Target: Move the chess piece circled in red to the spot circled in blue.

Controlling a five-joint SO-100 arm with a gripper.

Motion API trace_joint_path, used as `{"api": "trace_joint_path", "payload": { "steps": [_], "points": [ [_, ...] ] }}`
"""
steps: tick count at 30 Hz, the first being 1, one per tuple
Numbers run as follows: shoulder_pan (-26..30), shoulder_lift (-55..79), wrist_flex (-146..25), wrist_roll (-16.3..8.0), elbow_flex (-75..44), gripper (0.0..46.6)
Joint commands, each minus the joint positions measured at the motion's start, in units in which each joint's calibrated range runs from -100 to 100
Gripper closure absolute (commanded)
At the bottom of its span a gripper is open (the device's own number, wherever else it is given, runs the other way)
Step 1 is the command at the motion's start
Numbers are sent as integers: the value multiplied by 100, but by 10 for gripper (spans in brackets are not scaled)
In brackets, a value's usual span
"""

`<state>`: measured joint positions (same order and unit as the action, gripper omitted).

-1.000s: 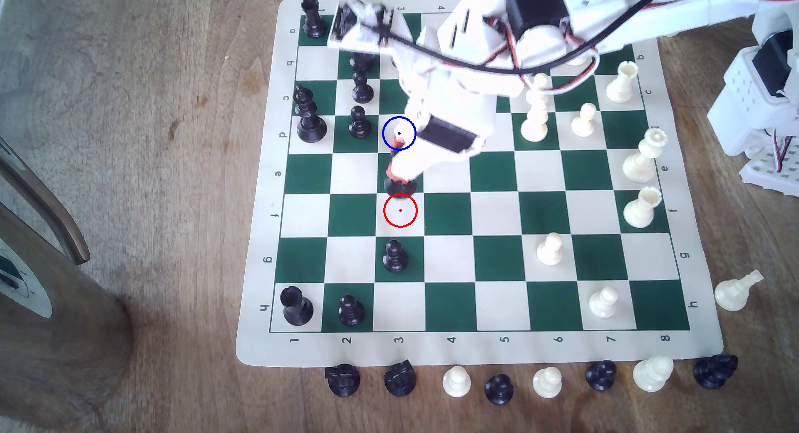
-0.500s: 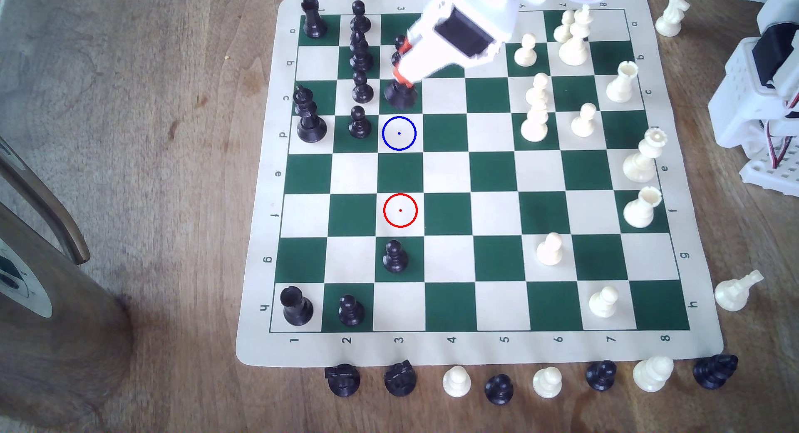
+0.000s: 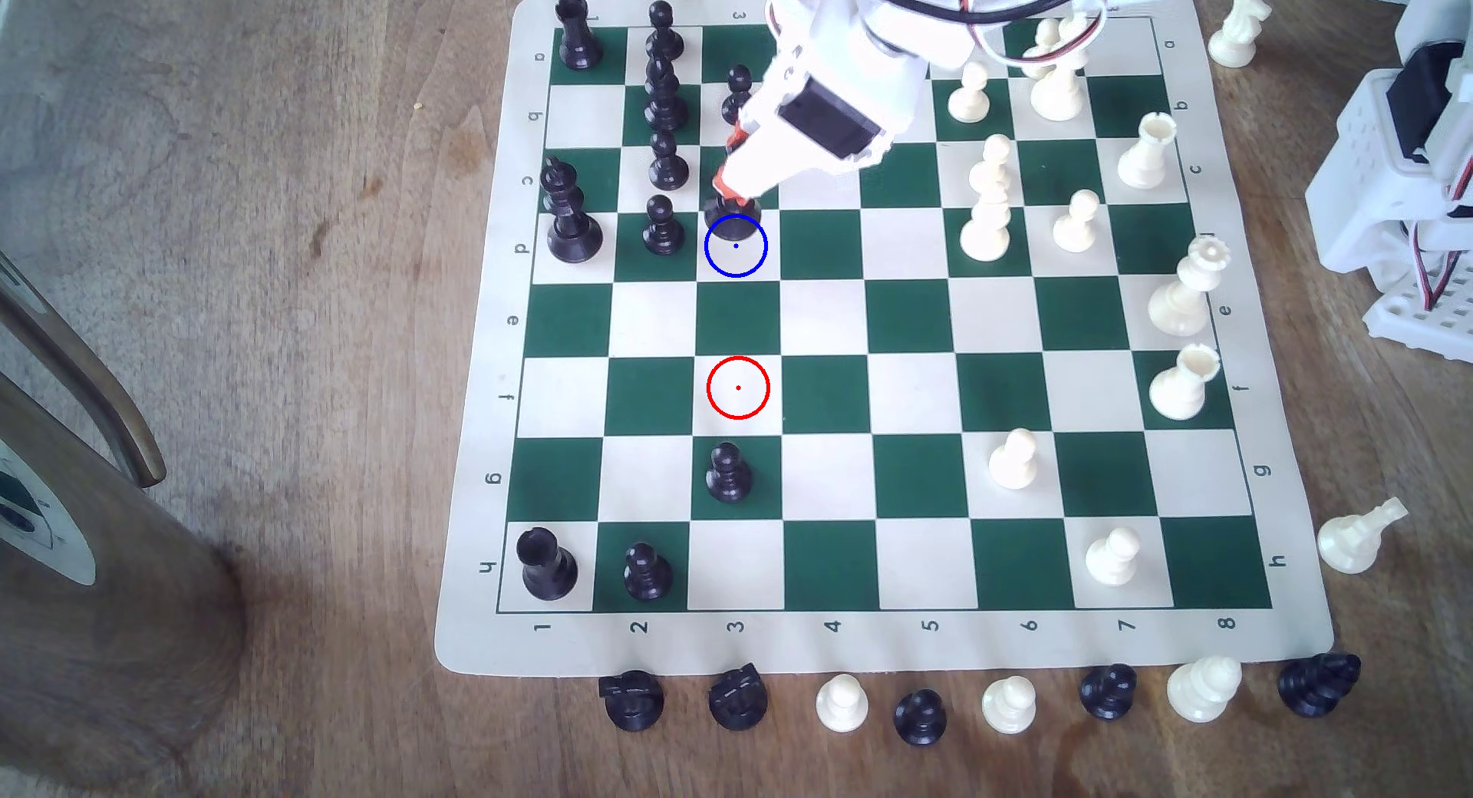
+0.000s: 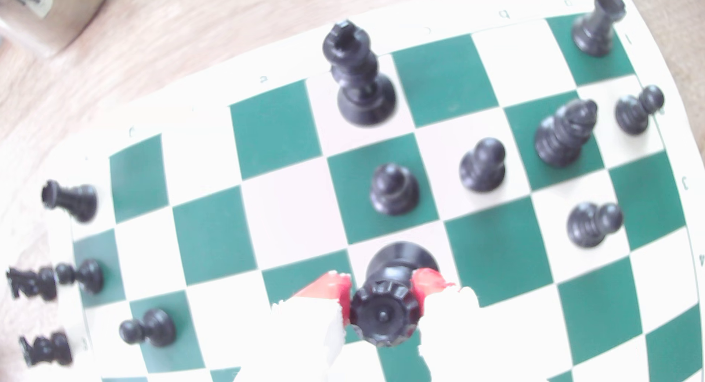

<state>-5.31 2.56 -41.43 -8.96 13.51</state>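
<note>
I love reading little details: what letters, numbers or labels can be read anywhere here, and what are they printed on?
"1 2 3 4 5 6 7 8": near border of the chess mat, under the squares.
"a b c d e f g h": its side borders, turned sideways.
"3": far border; the numerals beside it are partly covered.
Label on the brown object at the exterior view's left: too cropped to read.
Chess pieces: no text.

board point(image 3: 909, 399) green/cream checks | chess piece point(image 4: 385, 313) black | hand point(image 4: 381, 290) white, red pads | table point(image 3: 319, 368) brown wood
</note>
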Motion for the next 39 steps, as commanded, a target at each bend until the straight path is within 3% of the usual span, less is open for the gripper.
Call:
{"api": "trace_joint_path", "payload": {
  "steps": [1,24,26,29,39],
  "points": [
    [-20,-1,163,10,-145,464],
    [11,424,392,29,-145,464],
    [11,449,417,29,-136,440],
    [-20,458,442,39,-136,359],
    [-83,288,532,39,109,285]
  ]
}}
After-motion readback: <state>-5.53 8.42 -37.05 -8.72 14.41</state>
